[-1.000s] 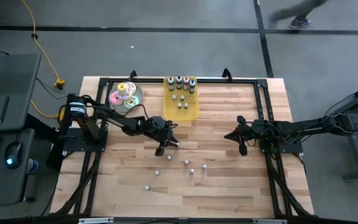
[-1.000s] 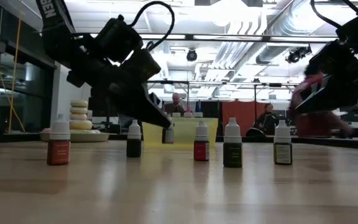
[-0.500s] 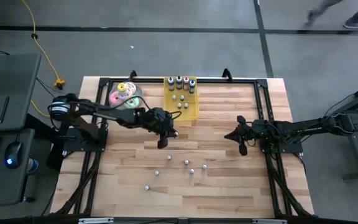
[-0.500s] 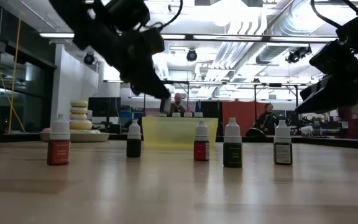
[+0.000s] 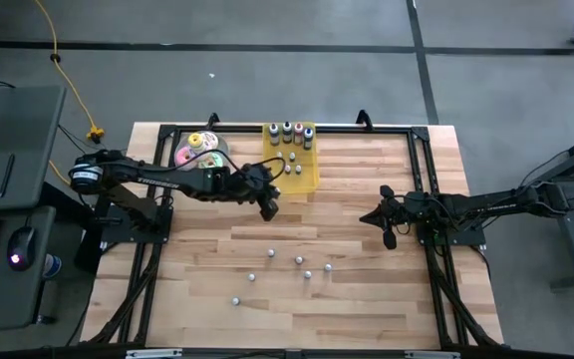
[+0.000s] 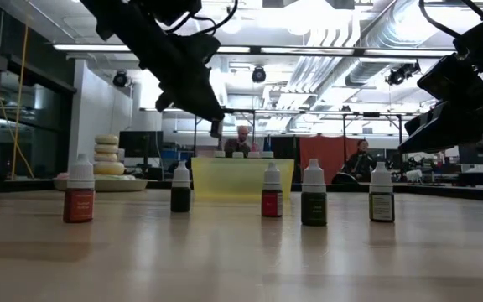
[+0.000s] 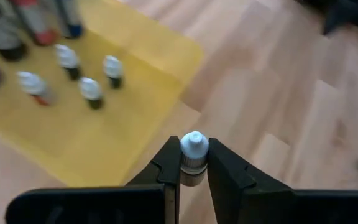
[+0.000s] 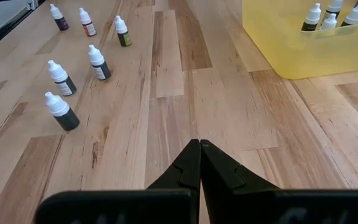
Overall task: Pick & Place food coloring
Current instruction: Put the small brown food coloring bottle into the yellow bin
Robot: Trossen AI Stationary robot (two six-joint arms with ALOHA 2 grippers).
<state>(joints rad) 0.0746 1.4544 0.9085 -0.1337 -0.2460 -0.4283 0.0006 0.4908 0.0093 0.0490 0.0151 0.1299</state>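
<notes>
The left gripper (image 7: pixel 194 163) clamped a small white-capped dropper bottle (image 7: pixel 193 152) upright, just short of the yellow rectangular plastic tray (image 5: pixel 302 178); the right gripper (image 8: pixel 199 157), pressed shut, waited well away from it.

A pale butcher-block wooden table (image 5: pixel 367 299) is carrying a shallow yellow rectangular tray (image 5: pixel 308 176) near its far edge, and beside it a round plate (image 5: pixel 217 160) is holding pastel iced donuts (image 5: pixel 195 148), stacked up in the low view (image 6: pixel 106 158). A yellow cable (image 5: pixel 63 70) is trailing over the grey floor, and a seated person (image 6: pixel 360 159) is showing behind the table.
</notes>
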